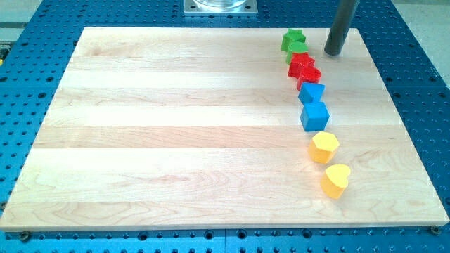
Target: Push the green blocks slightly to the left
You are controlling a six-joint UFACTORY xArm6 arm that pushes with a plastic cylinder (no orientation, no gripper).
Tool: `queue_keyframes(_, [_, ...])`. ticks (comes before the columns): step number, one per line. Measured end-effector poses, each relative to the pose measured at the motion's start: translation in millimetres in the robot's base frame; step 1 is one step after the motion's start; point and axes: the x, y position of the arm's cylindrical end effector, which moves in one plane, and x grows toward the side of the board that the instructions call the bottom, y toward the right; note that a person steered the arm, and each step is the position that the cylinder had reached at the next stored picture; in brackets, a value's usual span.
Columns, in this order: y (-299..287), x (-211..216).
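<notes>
Resting at the far right of the wooden board (176, 126), my tip (332, 53), a bare rod with nothing to grip, sits just right of the green blocks (294, 43); they lie leftward, so a straight leftward push should catch them.

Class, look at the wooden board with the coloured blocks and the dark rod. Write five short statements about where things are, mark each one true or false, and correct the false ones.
1. My tip stands to the view's right of the green blocks. True.
2. The red blocks lie at the view's left edge of the board. False: they sit in the right half, just below the green blocks.
3. The blue blocks lie between the red blocks and the yellow blocks. True.
4. My tip is pressing on a yellow block. False: it is near the view's top, beside the green blocks.
5. The blocks form a rough line running from the view's top to its bottom. True.
</notes>
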Motion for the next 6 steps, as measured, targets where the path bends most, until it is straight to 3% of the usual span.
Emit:
queue_keyframes(3, [-38, -7])
queue_keyframes(5, [-113, -12])
queue_keyframes(6, [-106, -12])
